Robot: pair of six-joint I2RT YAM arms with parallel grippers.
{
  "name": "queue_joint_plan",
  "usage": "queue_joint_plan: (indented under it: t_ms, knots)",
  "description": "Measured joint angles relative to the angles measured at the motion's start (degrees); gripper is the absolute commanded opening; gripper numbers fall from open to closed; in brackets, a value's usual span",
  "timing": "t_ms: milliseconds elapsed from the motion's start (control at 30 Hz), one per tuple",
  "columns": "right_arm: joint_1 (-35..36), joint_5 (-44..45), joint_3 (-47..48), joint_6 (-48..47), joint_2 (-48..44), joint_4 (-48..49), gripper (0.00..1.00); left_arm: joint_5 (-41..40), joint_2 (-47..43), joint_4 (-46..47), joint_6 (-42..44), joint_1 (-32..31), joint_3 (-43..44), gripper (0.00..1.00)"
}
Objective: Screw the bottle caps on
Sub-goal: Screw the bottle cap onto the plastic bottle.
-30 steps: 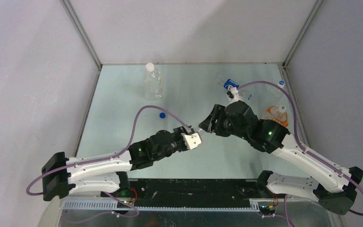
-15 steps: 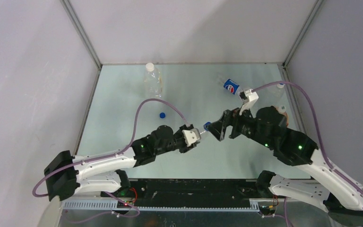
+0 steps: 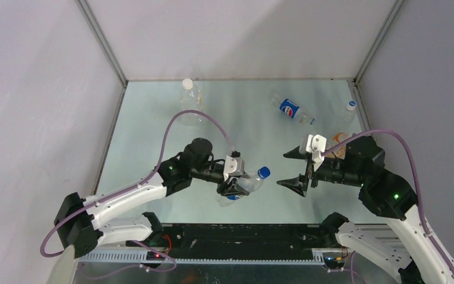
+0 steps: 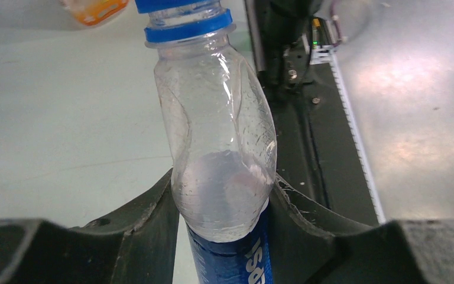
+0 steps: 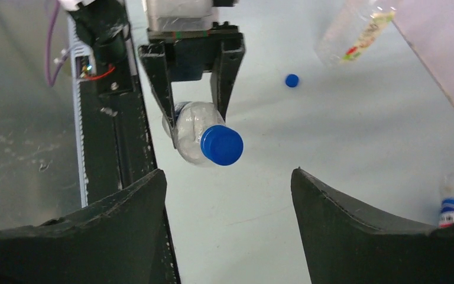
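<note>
Blue cap [image 3: 263,172] sat on neck of clear bottle [image 3: 247,182], bottle held tilted over surface [image 3: 153,118], neck toward right claw [image 3: 282,169]. Left claw [image 3: 234,188] clenched on bottle body. Right claw released, jaws wide, apart from cap. Likely step: tightening. It needed jaws centred on cap, square grip on rim, twist about bottle axis; thin wall looked easily crushed.

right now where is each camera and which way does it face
top external: fixed above, behind the robot, looking down at the table; left arm, right arm show.
left wrist: looks along the bottle in the left end effector toward its blue cap; own fingers show.
right wrist: faces that bottle; right end effector open in foreground.
shared: all see the capped bottle.
</note>
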Motion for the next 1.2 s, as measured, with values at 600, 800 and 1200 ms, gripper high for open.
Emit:
queue_joint_plan:
  t_ms: [600, 800, 1200]
  knots:
    - [-2.62, -20.98, 0.0, -13.94, 6.78, -2.21, 0.54, 9.53, 0.85, -12.31, 5.38, 0.07, 6.93, 0.0]
    - [-2.78, -22.64, 0.0, -15.47, 9.38, -2.12, 0.49, 10.58, 1.77, -12.87, 5.7, 0.07, 8.59, 0.0]
    - [-2.99, -24.44, 0.02, -16.63, 10.78, -2.78, 0.27, 10.82, 2.1, -14.25, 6.99, 0.07, 10.23, 0.0]
